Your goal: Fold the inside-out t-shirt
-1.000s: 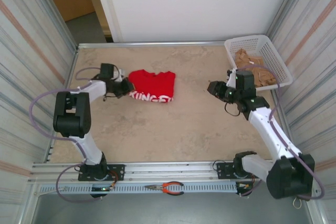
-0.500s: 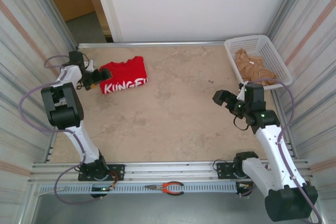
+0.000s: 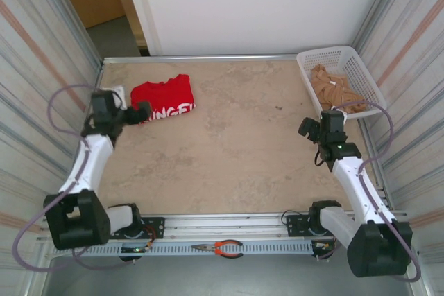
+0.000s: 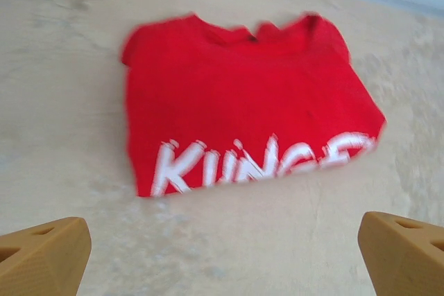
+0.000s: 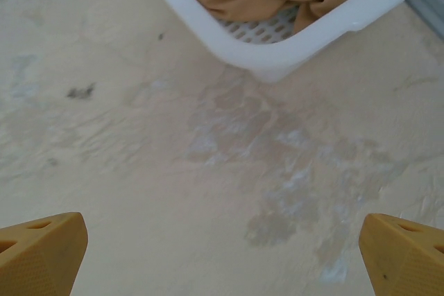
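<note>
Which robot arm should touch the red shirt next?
The left. The left gripper, open, sits right beside the folded red t-shirt, facing it. The right gripper, also open, is far across the table by the white basket.

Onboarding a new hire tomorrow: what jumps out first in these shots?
The bright red t-shirt, folded into a compact rectangle with white lettering up, lies far left on the table, just beyond the open left hand. Next is the white basket in the far right corner holding a tan garment, with the open right hand near its front corner.
</note>
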Robot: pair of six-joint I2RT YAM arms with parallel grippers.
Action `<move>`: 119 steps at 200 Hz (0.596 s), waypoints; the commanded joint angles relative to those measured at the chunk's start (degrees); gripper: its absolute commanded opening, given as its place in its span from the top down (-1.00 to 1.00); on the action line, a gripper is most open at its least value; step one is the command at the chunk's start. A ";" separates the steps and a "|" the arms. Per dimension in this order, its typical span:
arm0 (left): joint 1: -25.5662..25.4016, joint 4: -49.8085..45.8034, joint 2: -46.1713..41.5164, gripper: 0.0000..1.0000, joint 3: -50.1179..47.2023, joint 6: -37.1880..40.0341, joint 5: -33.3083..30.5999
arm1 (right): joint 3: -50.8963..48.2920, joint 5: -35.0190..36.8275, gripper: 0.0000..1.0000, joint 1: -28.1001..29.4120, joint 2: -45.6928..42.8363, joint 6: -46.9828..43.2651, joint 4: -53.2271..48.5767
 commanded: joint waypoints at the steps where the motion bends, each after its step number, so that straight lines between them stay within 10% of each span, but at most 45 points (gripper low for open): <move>1: -5.54 22.71 -0.44 -0.97 -12.39 5.68 -12.82 | -4.90 4.17 -0.98 -1.07 5.17 -10.95 18.70; 36: -7.04 39.53 8.35 -0.97 -19.96 5.50 -17.77 | -14.18 -1.15 -0.98 -3.35 13.83 -13.94 43.94; 87: -4.83 56.98 17.98 -0.97 -23.27 9.10 -8.53 | -17.43 -8.24 -0.99 -3.75 34.36 -18.94 78.75; 100: -4.98 58.25 19.82 -0.97 -22.29 10.08 -7.78 | -11.79 -9.87 -0.98 -4.53 31.11 -17.81 61.19; 119: -4.74 57.27 20.22 -0.97 -21.73 10.11 -7.22 | -11.56 -10.39 -0.98 -4.65 32.00 -18.01 61.99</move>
